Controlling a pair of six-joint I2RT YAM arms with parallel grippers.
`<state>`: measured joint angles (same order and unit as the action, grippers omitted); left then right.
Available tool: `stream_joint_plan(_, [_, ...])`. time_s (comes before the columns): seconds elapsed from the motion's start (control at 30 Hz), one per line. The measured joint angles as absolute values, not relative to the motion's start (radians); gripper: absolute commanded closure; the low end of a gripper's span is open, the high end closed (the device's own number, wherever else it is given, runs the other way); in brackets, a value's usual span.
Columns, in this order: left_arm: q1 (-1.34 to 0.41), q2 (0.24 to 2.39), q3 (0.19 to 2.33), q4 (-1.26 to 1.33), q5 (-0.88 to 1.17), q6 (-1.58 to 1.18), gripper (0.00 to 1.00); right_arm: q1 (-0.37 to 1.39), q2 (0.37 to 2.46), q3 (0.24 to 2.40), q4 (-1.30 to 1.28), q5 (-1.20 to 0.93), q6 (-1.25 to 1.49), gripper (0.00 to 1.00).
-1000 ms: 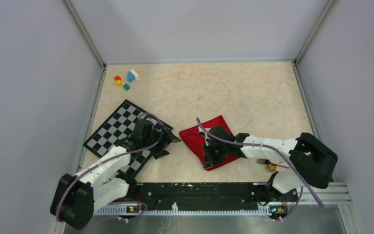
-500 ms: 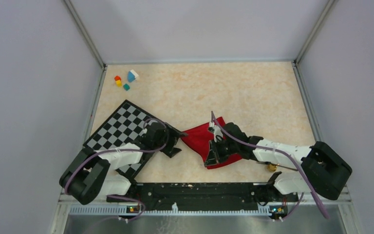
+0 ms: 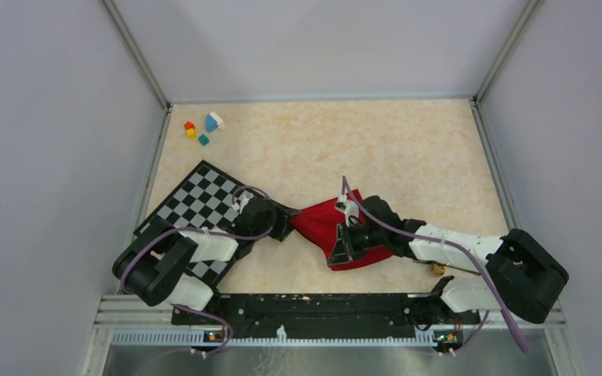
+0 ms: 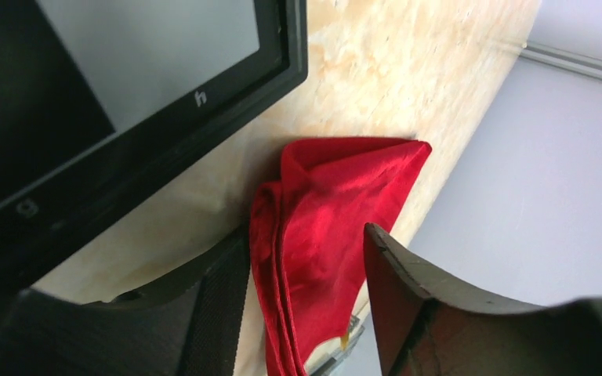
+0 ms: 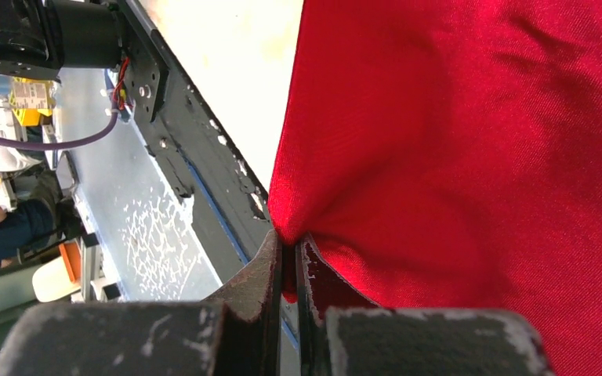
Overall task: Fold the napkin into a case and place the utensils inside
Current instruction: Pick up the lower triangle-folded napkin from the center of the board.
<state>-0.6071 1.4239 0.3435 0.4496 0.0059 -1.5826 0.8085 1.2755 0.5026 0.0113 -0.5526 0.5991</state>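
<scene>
The left gripper has come off the checkered mat and now sits at the left corner of the red napkin. In the left wrist view its jaws stand either side of the folded cloth, narrowed but still apart, so it is open around the corner and not yet pinching it. The right gripper is closed on the near edge of the napkin, a small tuck of red cloth caught between its jaws. With one side held and the other about to be taken, the judgement is that the arms are setting up a two-handed fold. The case is not yet formed, and the utensils are still outside.

Compared with a second ago, the left arm has swung across from over the mat to the cloth, and its jaws have drawn in from wide open. The right arm has risen a little, lifting the held edge of the napkin with it. The cloth, which lay as a flat tilted square, now looks bunched and pulled to a point on its left. The spoon lies where it was, on the table near the right arm's base. The fork, visible beside it earlier, is now hidden by that arm.
</scene>
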Motion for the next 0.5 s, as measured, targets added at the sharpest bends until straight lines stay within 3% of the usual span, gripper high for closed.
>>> stream_joint_plan(0.17, [-0.612,1.473,0.362,0.497,-0.035,-1.518,0.52,0.802,1.258,0.49,0.017,-0.56,0.599,1.0])
stream_joint_plan(0.3, [-0.62,1.484,0.371,0.497,-0.078,-1.448,0.71,0.798,1.248,0.478,0.021,-0.566,0.599,1.0])
stream_joint_plan(0.43, [-0.635,1.478,0.378,0.456,-0.122,-1.375,1.0,0.795,1.248,0.45,0.049,-0.578,0.607,1.0])
stream_joint_plan(0.5, [-0.648,1.459,0.405,0.379,-0.15,-1.335,1.0,0.795,1.248,0.43,0.071,-0.581,0.613,1.0])
